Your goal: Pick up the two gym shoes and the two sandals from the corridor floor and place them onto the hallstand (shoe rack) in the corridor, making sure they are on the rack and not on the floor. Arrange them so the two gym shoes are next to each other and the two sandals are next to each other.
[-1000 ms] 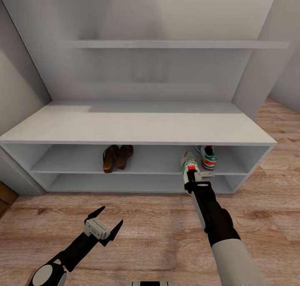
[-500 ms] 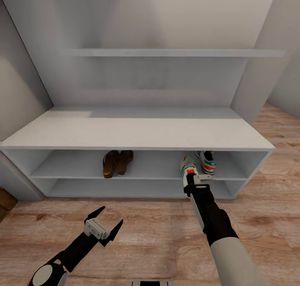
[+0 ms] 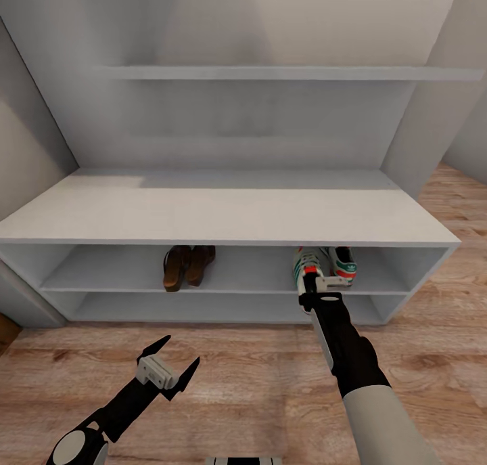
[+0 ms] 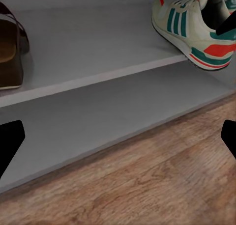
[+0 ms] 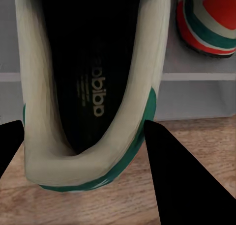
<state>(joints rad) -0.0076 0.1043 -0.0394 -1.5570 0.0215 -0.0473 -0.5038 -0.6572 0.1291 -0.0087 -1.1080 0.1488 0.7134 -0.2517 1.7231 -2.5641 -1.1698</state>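
The hallstand (image 3: 223, 211) stands in front of me, pale grey with a flat top. On its upper open shelf the two sandals (image 3: 182, 265) lie side by side, one sandal (image 4: 11, 53) at the frame edge in the left wrist view. My right gripper (image 3: 312, 283) is shut on the heel of a gym shoe (image 3: 306, 262), which rests toe-in on that shelf. Its heel (image 5: 88, 87) overhangs the shelf's front edge. The other gym shoe (image 3: 343, 262) sits just to its right, close beside it. My left gripper (image 3: 181, 351) hangs open above the corridor floor (image 3: 257, 384), holding nothing.
The lower shelf (image 4: 113, 117) of the hallstand is bare. A long floating shelf (image 3: 284, 72) crosses the back panel. Grey walls close in at the left (image 3: 27, 147) and right (image 3: 439, 113), and open floor stretches to the right (image 3: 467, 208).
The head view has shifted a little. My right gripper has pushed the held gym shoe slightly deeper onto the shelf. The left arm has stayed still.
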